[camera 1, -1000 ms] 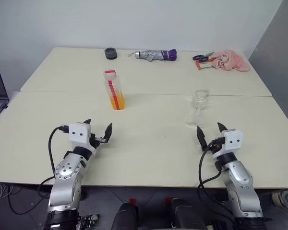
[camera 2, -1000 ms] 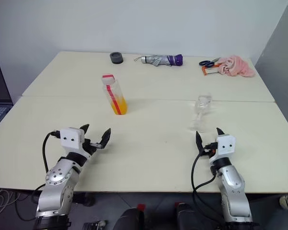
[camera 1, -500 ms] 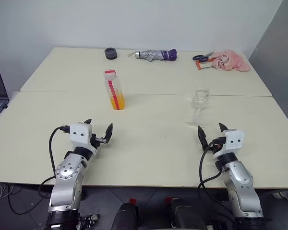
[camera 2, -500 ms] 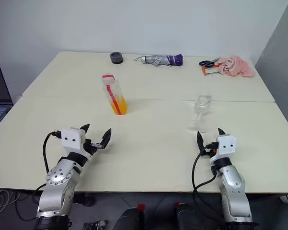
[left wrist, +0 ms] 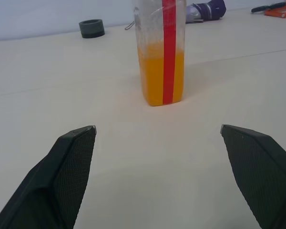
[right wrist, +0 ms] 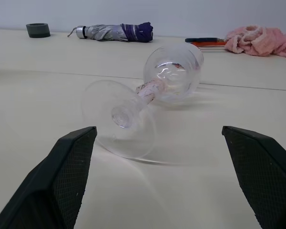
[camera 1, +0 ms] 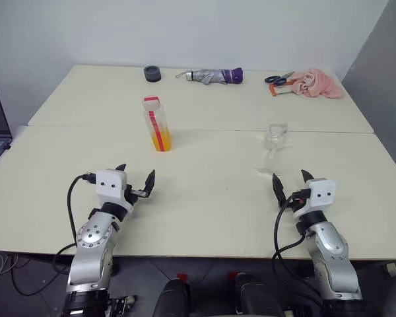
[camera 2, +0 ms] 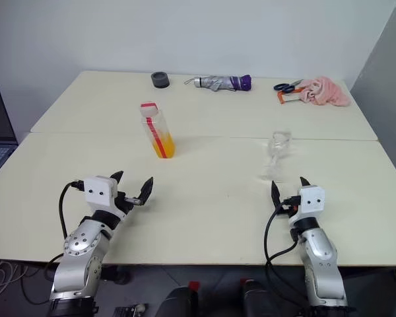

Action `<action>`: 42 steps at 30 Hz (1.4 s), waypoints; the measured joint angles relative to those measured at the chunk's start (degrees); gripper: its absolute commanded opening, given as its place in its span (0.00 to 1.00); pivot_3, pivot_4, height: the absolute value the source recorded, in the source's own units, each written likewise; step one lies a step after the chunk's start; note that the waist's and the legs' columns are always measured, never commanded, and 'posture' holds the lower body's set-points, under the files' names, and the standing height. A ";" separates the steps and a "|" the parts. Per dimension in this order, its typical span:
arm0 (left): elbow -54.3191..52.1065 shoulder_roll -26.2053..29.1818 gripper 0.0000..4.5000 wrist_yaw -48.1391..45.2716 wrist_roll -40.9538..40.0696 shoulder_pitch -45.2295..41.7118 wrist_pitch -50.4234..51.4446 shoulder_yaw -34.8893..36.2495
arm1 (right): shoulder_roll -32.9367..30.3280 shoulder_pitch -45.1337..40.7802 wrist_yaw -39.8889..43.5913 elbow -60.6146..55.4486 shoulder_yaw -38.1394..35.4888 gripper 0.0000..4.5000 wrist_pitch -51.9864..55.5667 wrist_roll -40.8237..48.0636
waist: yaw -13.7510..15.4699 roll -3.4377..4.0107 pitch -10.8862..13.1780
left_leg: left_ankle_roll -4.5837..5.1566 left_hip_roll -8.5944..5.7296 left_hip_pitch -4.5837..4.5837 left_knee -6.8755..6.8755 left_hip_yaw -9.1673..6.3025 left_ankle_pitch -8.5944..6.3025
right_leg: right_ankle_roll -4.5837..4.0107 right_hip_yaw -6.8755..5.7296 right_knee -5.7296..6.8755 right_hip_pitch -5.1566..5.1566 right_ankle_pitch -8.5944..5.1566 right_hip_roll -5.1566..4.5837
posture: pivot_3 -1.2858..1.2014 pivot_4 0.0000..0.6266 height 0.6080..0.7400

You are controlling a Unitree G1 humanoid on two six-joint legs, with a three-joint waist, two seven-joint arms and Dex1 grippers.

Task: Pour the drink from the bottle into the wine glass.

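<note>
Table [camera 1: 211,198] bare between bottle [camera 1: 157,124], toppled wine glass [camera 1: 273,146]; claws wide.

We read no text, brand, number or sign anywhere. Bottle [left wrist: 160,50] carries plain red label stripe, no lettering legible on it.

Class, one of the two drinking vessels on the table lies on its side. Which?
The wine glass, tipped over with its foot toward the right gripper; the bottle stands upright.
</note>
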 measured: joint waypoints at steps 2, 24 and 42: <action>0.00 -0.14 1.00 0.32 0.00 -0.07 0.08 0.00 | -0.07 0.00 0.00 0.00 -0.02 1.00 0.00 -0.02 | 0.00 0.00 0.00 | 0.00 0.00 0.00 0.00 0.00 0.00 | 0.00 0.00 0.00 0.00 0.00 0.00 | 0.52 0.24 1.00; -1.07 -0.57 1.00 5.02 0.20 -12.70 10.58 -1.72 | -17.67 -4.89 21.77 -17.65 5.19 1.00 18.25 15.99 | 0.06 -0.02 0.01 | 0.00 -0.06 -0.03 0.02 -0.06 0.00 | -0.02 -0.05 -0.01 0.03 0.02 0.04 | 0.52 0.24 1.00; 12.82 -4.48 1.00 11.16 4.69 -27.78 9.78 -2.88 | -18.06 -12.30 26.48 -17.89 8.65 1.00 21.44 17.14 | 0.11 -0.05 0.01 | 0.00 -0.14 -0.11 0.04 -0.15 0.00 | -0.07 -0.13 -0.02 0.01 0.06 0.02 | 0.52 0.24 1.00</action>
